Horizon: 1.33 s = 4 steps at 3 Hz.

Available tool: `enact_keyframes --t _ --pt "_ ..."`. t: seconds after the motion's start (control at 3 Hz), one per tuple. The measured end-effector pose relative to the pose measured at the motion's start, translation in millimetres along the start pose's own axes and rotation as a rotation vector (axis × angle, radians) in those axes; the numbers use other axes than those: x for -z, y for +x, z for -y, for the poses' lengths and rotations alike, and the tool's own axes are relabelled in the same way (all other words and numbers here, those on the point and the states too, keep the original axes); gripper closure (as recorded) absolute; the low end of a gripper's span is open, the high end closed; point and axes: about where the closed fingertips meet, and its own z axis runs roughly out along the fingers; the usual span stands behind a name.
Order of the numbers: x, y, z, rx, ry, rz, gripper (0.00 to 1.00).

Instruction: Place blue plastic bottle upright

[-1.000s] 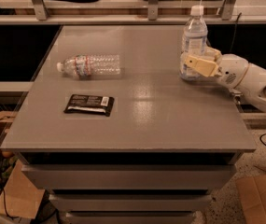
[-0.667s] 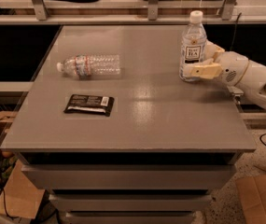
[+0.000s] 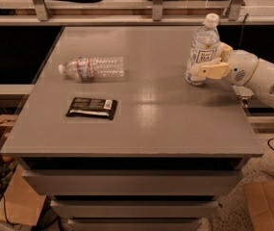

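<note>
Around one upright blue plastic bottle (image 3: 205,42), one gripper (image 3: 211,61)

blue plastic bottle (image 3: 204,49) on table (image 3: 165,114), rear right | gripper (image 3: 213,61) at it | other bottle (image 3: 95,67) left | packet (image 3: 92,108) before that

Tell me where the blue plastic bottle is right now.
In the camera view, the blue plastic bottle stands upright near the far right corner of the table, with the claw around its lower half.
</note>
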Motion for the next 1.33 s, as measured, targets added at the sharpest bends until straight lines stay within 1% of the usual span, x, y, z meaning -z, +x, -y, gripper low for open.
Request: enact_keyframes --t 0.33,1.33 --pt "0 0 0 0.000 0.000 0.000 0.00" --pt "28 -33 6 0.067 0.051 -0.050 0.00"
